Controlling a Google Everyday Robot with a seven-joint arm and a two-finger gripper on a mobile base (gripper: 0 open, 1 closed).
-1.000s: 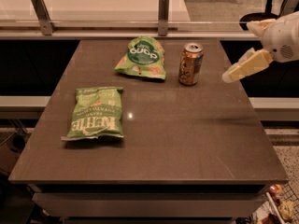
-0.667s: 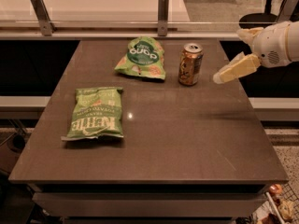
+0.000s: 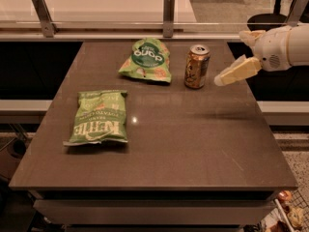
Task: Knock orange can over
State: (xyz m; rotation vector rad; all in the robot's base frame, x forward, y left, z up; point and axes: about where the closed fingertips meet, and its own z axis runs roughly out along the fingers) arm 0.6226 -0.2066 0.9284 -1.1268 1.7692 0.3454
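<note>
The orange can [image 3: 197,66] stands upright on the dark table [image 3: 193,144], in its far right part. It has an orange-gold body and a silver top with a pull tab. My gripper [image 3: 230,58] comes in from the right edge of the camera view on a white arm [image 3: 285,45]. It hovers just right of the can at about the can's height, not touching it. Its pale fingers [image 3: 237,70] are spread apart and hold nothing; the lower one points at the can.
A green chip bag [image 3: 147,60] lies left of the can at the far middle. A second green chip bag [image 3: 99,116] lies at the left. A glass rail with metal posts [image 3: 168,13] runs along the table's far edge. An office chair [image 3: 275,4] stands beyond.
My gripper has moved left toward the can, closing the gap to it. The can and the bags have not moved.
</note>
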